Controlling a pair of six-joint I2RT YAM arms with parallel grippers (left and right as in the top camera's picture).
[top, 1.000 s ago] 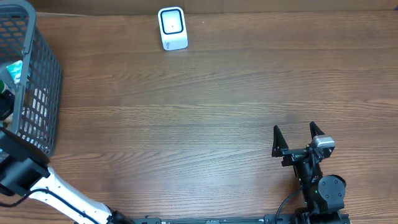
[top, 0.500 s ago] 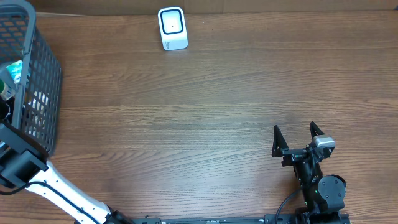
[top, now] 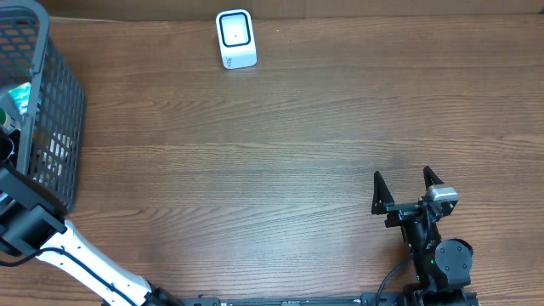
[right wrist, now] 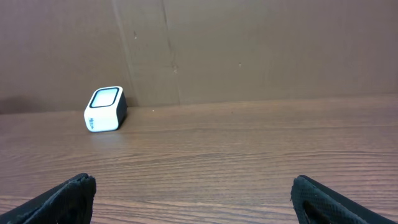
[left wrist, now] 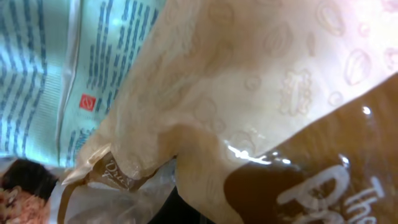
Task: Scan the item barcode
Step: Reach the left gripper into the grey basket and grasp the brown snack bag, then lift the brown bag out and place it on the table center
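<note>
Closed tight, the left end effector sits hidden in the grey basket (top: 59,127) at the desk's (top: 297,127) left edge, against a cream-and-brown pouch (left wrist: 249,93). The right end effector (top: 402,174) gapes wide, well apart from the scanner (top: 235,38).

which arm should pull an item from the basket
left: left arm reaches into the basket, a pouch right at its wrist camera; right end effector sits open far across the table
</note>
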